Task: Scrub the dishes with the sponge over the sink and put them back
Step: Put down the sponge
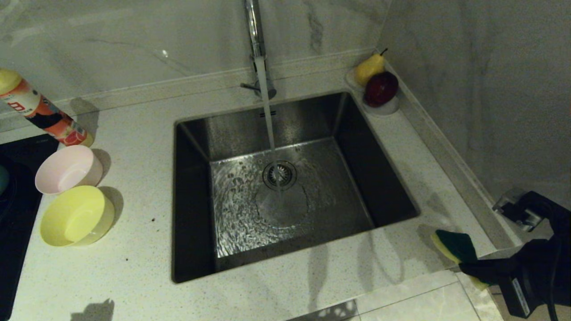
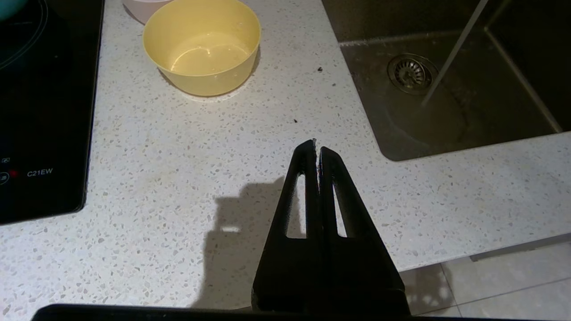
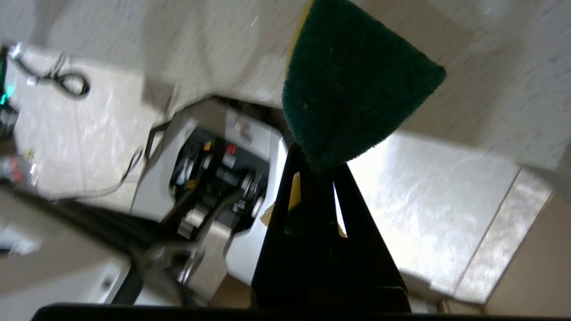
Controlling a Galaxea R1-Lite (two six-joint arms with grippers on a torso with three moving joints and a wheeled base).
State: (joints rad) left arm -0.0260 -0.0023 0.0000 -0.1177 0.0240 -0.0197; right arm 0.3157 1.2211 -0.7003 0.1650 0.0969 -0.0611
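Observation:
My right gripper [image 1: 469,266] is shut on the sponge [image 1: 455,246], green scouring side on yellow foam, at the counter's front right corner, right of the sink [image 1: 387,178]. In the right wrist view the sponge [image 3: 352,84] sticks out past the pinching fingertips of the right gripper [image 3: 319,161]. A pale pink bowl [image 1: 68,169] and a yellow bowl [image 1: 76,216] stand on the counter left of the sink. A sliver of a light blue bowl [image 1: 2,178] shows on the cooktop. My left gripper [image 2: 316,147] is shut and empty over the counter, near the yellow bowl [image 2: 203,44].
Water runs from the chrome faucet [image 1: 254,31] onto the drain strainer [image 1: 279,174]. An orange and white bottle [image 1: 40,111] stands at the back left by the black cooktop [image 1: 13,232]. A white dish [image 1: 387,108] with a pear and a red apple sits at the sink's back right corner.

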